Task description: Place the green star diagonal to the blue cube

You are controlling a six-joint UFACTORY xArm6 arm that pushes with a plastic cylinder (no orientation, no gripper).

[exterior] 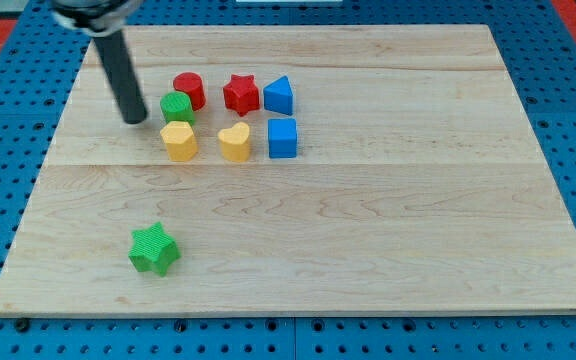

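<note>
1. Nearest the camera, the green star (pixel 154 249) sits alone near the view's bottom left of the wooden board (pixel 388 230), well apart from every other block and from the rod.
2. There are no jaws on this arm to open, close or grip with; it ends in a plain dark rod (pixel 120 72) that comes down from the view's top left, and it holds nothing.
3. My tip (pixel 135 120) rests on the board just to the view's left of the green cylinder (pixel 176 106), with a narrow gap visible between them.
4. The green cylinder touches, or nearly touches, the red cylinder (pixel 189 89) behind it; from this angle the two overlap, so I cannot tell which.
5. The yellow hexagonal block (pixel 179 140) stands just below the green cylinder.
6. Further to the view's right in the upper row come the red star (pixel 240 93) and the blue triangular block (pixel 279 95), just beside each other.
7. In the lower row, the yellow heart (pixel 234 142) stands between the yellow hexagonal block and the blue cube (pixel 282 138).
8. The blue cube lies directly below the blue triangular block, at the cluster's right end, far up and to the view's right of the green star.
9. The board lies on a blue perforated surface (pixel 8 120).
</note>
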